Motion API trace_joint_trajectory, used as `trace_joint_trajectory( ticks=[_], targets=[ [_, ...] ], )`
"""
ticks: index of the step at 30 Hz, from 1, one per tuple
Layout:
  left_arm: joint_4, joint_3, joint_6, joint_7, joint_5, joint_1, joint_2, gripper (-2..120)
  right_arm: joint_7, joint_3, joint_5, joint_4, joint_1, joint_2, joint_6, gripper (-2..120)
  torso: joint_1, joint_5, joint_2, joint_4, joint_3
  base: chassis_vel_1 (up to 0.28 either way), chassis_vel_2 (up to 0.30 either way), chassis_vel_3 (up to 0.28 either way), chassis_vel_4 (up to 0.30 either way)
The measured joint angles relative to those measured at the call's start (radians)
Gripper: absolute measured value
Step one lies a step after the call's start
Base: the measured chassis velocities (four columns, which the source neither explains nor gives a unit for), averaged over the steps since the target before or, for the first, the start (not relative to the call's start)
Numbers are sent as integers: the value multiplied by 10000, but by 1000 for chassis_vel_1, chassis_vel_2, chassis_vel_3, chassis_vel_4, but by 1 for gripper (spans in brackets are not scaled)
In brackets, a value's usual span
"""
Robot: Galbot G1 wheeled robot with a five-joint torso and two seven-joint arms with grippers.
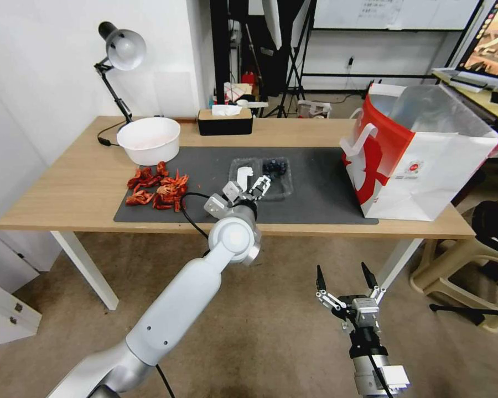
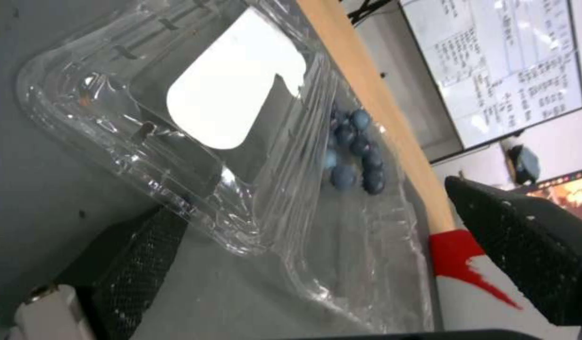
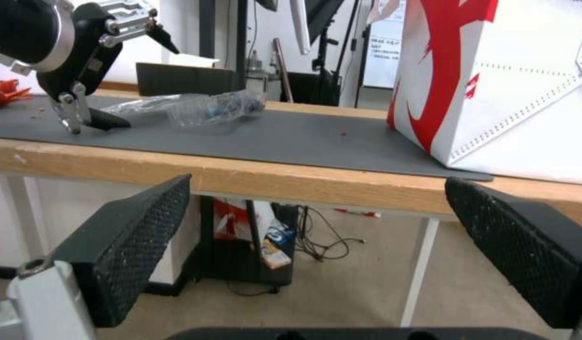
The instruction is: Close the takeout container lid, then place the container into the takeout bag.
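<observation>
The clear takeout container (image 1: 263, 176) lies open on the grey mat (image 1: 315, 193), blue food (image 1: 275, 165) in its tray. Its lid (image 2: 177, 108), with a white patch (image 2: 231, 101), lies open beside the food (image 2: 354, 156). My left gripper (image 1: 252, 185) is open at the lid: one finger (image 2: 133, 264) rests on the mat at the lid's edge, the other finger (image 2: 524, 245) is over the tray side. In the right wrist view the left gripper (image 3: 149, 87) straddles the container (image 3: 196, 108). The takeout bag (image 1: 420, 160) stands open at the table's right. My right gripper (image 1: 341, 271) hangs open below the table's front edge.
A white bowl (image 1: 149, 139), red shells (image 1: 157, 190), a desk lamp (image 1: 122, 50) and a tissue box (image 1: 225, 121) occupy the table's left and back. The wooden table edge (image 3: 303, 179) runs just ahead of the right gripper. A plastic stool (image 1: 459, 265) stands at the right.
</observation>
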State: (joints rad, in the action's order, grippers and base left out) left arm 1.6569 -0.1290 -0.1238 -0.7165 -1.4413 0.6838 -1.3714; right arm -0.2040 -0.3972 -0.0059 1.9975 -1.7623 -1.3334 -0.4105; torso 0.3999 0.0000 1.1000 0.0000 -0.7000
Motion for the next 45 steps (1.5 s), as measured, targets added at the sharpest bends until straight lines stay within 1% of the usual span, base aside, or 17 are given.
trace_joint_trajectory(
  ticks=[2, 3, 8, 10, 11, 15, 16, 18, 24, 31, 36, 41, 44, 45],
  targets=[
    [226, 79, -337, 667, 3, 218, 23, 100, 3, 5, -58, -41, -18, -17, -52, 100, 0, 0, 0, 1, 0, 0, 0, 0, 0],
    [226, 79, -337, 667, 3, 218, 23, 100, 3, 5, -58, -41, -18, -17, -52, 100, 0, 0, 0, 1, 0, 0, 0, 0, 0],
    [400, 18, -476, 1088, 159, 285, 79, 100, 7, 21, -114, -41, -57, -57, -86, 100, 0, 0, 0, 1, 0, 0, 0, 0, 0],
    [466, -84, -500, 1329, 408, 300, 126, 100, 7, 24, -137, -41, -69, -69, -99, 100, 0, 0, 0, 0, 0, 0, 0, 0, 0],
    [466, -84, -500, 1329, 408, 300, 126, 100, 7, 24, -137, -41, -69, -69, -99, 100, 0, 0, 0, 0, 0, 0, 0, 0, 0],
    [499, -506, -534, 1873, 1308, 327, 326, 100, 4, 19, -143, -37, -70, -68, -127, 100, 0, -1, 0, 0, 0, 0, 0, 0, 0],
    [499, -506, -534, 1873, 1308, 327, 326, 100, 4, 19, -143, -37, -70, -68, -127, 100, 0, -1, 0, 0, 0, 0, 0, 0, 0],
    [462, -731, -553, 2175, 1728, 327, 443, 100, -2, 12, -145, -37, -68, -67, -137, 100, 0, -1, 0, 0, 0, 0, 0, 0, 0],
    [315, -900, -568, 2449, 2062, 203, 517, 100, -26, 5, -147, -51, -62, -65, -160, 100, 0, 0, 0, 0, 0, 0, 0, 0, 0],
    [187, -934, -609, 2555, 2138, -50, 484, 100, -64, 4, -147, -86, -30, -62, -161, 100, 1, 0, 0, 0, 0, 0, 0, 0, 0],
    [54, -976, -628, 2792, 2248, -210, 509, 100, -93, -4, -148, -89, -19, -57, -161, 100, 1, 0, 0, 1, 0, 0, 0, 0, 0],
    [-49, -1197, -673, 3106, 2633, -343, 607, 100, -133, -22, -146, -89, -9, -29, -161, 100, 0, 0, 0, 0, 0, 0, 0, 0, 0],
    [-231, -1609, -754, 3616, 3260, -515, 794, 100, -173, -28, -144, -91, 18, -30, -161, 100, 1, 0, 0, 0, 0, 0, 0, 0, 0],
    [-231, -1609, -754, 3616, 3260, -515, 794, 100, -173, -28, -144, -91, 18, -30, -161, 100, 1, 0, 0, 0, 0, 0, 0, 0, 0]
  ],
)
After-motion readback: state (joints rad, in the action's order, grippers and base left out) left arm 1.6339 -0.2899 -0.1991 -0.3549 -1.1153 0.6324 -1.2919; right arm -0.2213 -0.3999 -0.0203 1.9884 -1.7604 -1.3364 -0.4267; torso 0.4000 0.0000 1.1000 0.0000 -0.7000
